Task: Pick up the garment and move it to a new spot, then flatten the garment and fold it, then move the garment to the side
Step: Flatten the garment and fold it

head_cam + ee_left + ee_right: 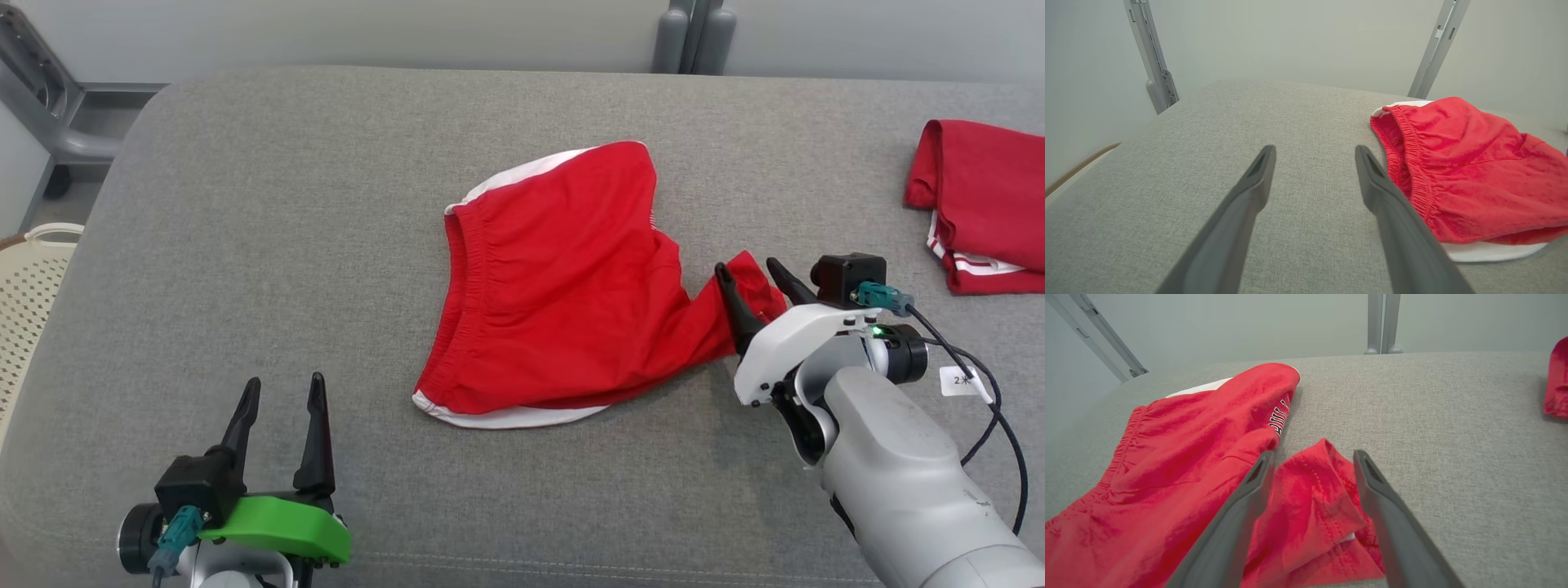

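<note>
Okay so, your garment point(563, 278) is a pair of red shorts with white trim, sitting roughly mid-way across the grey padded table point(326, 204). It's not flat at all: the elastic waistband point(461, 294) faces your robot's left, the body is bunched up, and one leg is pulled out into a stretched tail toward the right.

Your right gripper point(745, 269) is sitting right at the end of that tail. In the right wrist view its two fingers are spread wide, with the crumpled leg hem point(1314, 490) lying between them on the table. The cloth looks loose, not pinched, so I'd call that hand open around the fabric rather than gripping it. You can also catch some black lettering point(1280, 416) along a fold of the shorts from that camera.

Your left gripper point(285, 384) is down at the near left, fingers apart and nothing in them. It's hanging over bare table, well apart from the shorts in the head view, though the left wrist view has the waistband just beside its right finger.

Other stuff around: a second red garment point(980, 196), folded, at the far right edge of the table, and a pale perforated basket point(33, 278) off the left side.
</note>
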### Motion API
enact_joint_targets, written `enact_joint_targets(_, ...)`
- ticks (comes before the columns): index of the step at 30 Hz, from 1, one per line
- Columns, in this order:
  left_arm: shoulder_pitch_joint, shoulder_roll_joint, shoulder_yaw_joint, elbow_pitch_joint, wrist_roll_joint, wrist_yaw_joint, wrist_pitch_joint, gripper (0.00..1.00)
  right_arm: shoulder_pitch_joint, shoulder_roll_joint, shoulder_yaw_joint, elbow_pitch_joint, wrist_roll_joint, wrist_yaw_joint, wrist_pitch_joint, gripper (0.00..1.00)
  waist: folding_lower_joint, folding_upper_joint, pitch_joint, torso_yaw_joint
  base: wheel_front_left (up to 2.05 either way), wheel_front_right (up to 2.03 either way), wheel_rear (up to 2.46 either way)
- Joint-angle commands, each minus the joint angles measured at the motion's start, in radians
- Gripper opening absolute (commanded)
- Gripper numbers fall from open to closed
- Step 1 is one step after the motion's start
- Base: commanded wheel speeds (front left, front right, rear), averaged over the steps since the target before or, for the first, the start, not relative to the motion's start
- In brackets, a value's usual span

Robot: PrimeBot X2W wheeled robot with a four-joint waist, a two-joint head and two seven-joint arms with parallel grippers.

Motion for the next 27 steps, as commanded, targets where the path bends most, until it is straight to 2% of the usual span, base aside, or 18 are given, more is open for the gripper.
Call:
enact_joint_targets(1, -0.012, 0.000, 0.000, -0.003, -0.001, 0.005, -0.002, 1.00, 0.026, -0.010, 0.006, -0.018, 0.011, 0.000, -0.008, 1.00, 0.0000, 0.0000, -0.003, -0.008, 0.00, 0.00, 0.00)
enact_joint_targets(9, 0.001, 0.001, 0.003, -0.013, -0.004, 0.009, -0.002, 1.00, 0.163, -0.057, 0.007, -0.215, 0.045, 0.000, -0.010, 1.00, 0.0000, 0.0000, -0.003, -0.035, 0.00, 0.00, 0.00)
enact_joint_targets(14, 0.003, 0.001, 0.005, -0.014, -0.003, 0.008, -0.002, 1.00, 0.227, -0.063, 0.007, -0.280, 0.037, 0.000, -0.010, 1.00, 0.0000, 0.0000, -0.004, -0.045, 0.00, 0.00, 0.00)
enact_joint_targets(19, 0.006, 0.000, 0.002, -0.012, -0.003, 0.007, -0.002, 1.00, 0.259, -0.063, 0.028, -0.289, 0.033, 0.000, 0.006, 1.00, 0.0000, 0.0000, -0.008, -0.052, 0.00, 0.00, 0.00)
enact_joint_targets(27, 0.002, 0.000, -0.006, -0.003, -0.006, 0.003, -0.002, 1.00, 0.220, -0.047, 0.044, -0.243, 0.049, 0.000, 0.015, 1.00, 0.0000, 0.0000, -0.016, -0.039, 0.00, 0.00, 0.00)
